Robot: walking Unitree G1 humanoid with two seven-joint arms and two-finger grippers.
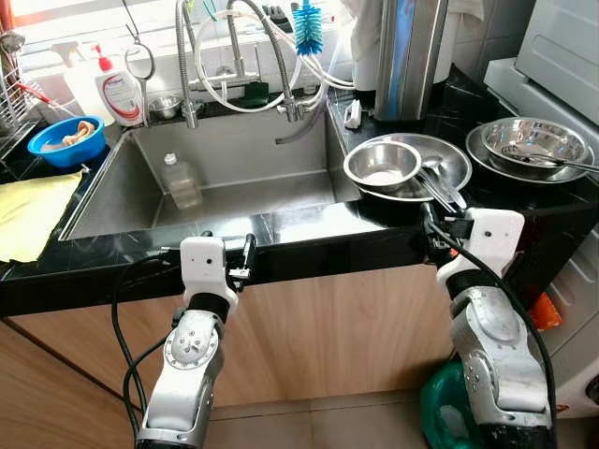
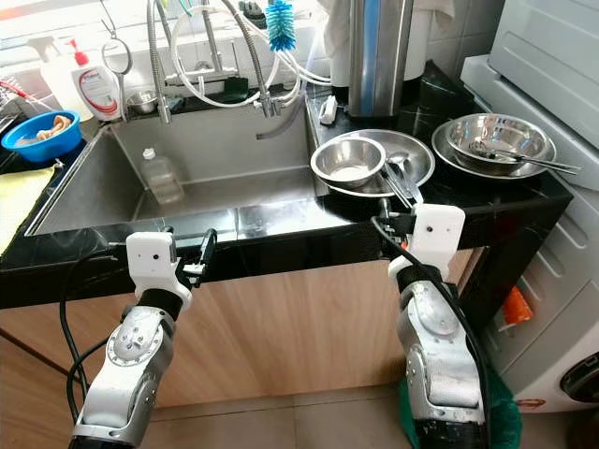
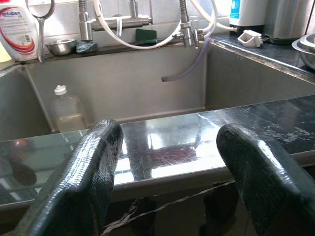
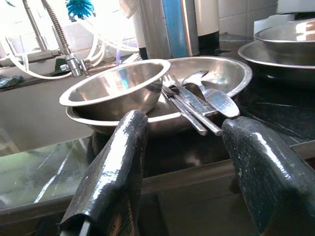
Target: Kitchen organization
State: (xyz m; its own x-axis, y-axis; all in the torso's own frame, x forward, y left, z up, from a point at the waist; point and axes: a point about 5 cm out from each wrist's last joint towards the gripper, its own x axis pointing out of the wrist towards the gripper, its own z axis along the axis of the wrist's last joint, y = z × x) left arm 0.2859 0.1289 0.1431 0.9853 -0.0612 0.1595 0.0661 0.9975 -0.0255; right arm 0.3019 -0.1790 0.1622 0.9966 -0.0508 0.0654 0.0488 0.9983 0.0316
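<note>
Nearest the camera, two silver arms rise toward the front edge of the black desk (image 1: pixel 309 229). The left hand (image 3: pixel 167 167) sits just above that edge in front of the sink (image 1: pixel 122 187), its two black fingers (image 3: pixel 83 172) spread wide with nothing between them. The right hand (image 4: pixel 187 162) sits at the same edge further right, fingers likewise wide apart and empty, facing a shallow steel plate (image 1: pixel 459 164). On that plate rest a small steel bowl (image 1: pixel 382 166) and a bundle of cutlery (image 4: pixel 197 101) whose handles point toward the right hand. Beside it, further right, a second steel bowl (image 1: pixel 533 140) sits in another plate with a utensil lying across it. Inside the sink a clear plastic bottle (image 1: pixel 180 180) with a white cap stands near the back wall. To the left of the sink lie a yellow cloth (image 1: pixel 28 210) and a blue bowl (image 1: pixel 65 140) holding some pale items. At the back stand coiled taps (image 1: pixel 187 65), a soap bottle (image 1: pixel 117 89), a blue brush (image 1: pixel 308 28) and a tall steel cylinder (image 1: pixel 412 56)
</note>
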